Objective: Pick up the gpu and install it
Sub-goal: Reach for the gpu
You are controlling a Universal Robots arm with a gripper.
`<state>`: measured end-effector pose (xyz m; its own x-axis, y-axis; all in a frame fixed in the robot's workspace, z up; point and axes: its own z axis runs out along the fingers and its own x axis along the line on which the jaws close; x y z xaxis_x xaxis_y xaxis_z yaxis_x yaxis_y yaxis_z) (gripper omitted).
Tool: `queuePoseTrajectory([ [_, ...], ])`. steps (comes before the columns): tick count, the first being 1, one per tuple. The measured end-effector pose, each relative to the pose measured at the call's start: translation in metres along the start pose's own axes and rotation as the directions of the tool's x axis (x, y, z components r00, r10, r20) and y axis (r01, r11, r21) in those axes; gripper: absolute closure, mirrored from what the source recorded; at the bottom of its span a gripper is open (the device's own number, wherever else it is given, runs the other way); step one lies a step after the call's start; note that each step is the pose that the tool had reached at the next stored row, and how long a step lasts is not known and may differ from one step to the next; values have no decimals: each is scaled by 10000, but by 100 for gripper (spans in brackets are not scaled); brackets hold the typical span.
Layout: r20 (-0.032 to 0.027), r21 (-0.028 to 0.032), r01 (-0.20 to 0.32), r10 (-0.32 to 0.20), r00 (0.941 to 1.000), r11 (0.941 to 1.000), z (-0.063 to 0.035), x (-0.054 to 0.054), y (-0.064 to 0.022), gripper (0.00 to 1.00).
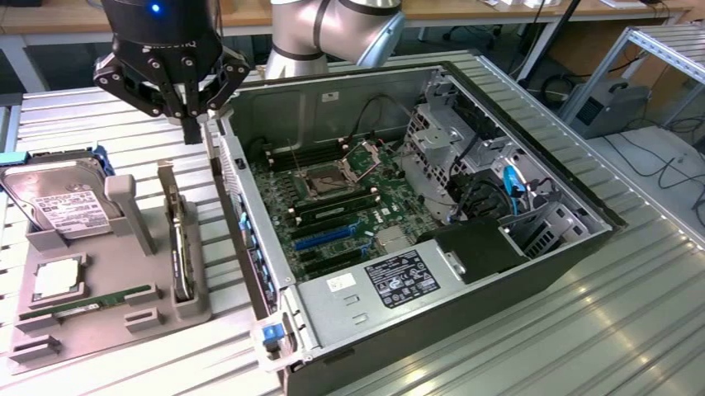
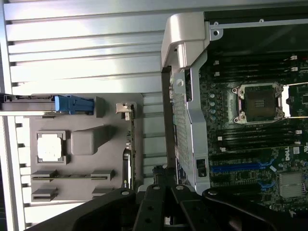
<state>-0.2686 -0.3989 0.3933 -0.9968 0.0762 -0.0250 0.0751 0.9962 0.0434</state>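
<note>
The claw [image 1: 194, 129] [image 2: 161, 173] hangs with its fingers together and nothing between them. Its tips point straight down, above the strip of worktop [image 1: 573, 330] [image 2: 86, 48] that runs between the grey parts holder [image 1: 111, 330] [image 2: 86, 192] and the open computer case [image 1: 319, 103] [image 2: 185, 120]. In the exterior view it sits just outside the case's far left corner, with the silver robot arm [image 1: 330, 33] rising behind it.

Nearest to it is the gpu [image 1: 180, 247] [image 2: 129, 149]. The card stands on edge in a slot along the holder's right side, the side facing the case, and its silver bracket stands upright at the far end. It is below and nearer than the claw and apart from it.

Further to the exterior view's left, the same holder carries a hard drive [image 1: 61, 206] with a white label, leaning in a blue-trimmed cradle. Nearer than that lies a processor chip [image 1: 55, 280] [image 2: 50, 147] flat in a square pocket, and nearer again a narrow green memory stick [image 1: 105, 299] [image 2: 72, 176].

To the exterior view's right, the case lies on its side with the panel off. This shows the motherboard [image 1: 342, 206], its open processor socket [image 1: 330, 177] [image 2: 260, 101], blue expansion slots, and a labelled power supply [image 1: 385, 285] at the near end.
</note>
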Motion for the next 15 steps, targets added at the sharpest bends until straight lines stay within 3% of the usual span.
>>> queuePoseTrajectory([
  [15, 1, 7, 0, 0, 10000, 10000, -2, 77, -6, 89],
])
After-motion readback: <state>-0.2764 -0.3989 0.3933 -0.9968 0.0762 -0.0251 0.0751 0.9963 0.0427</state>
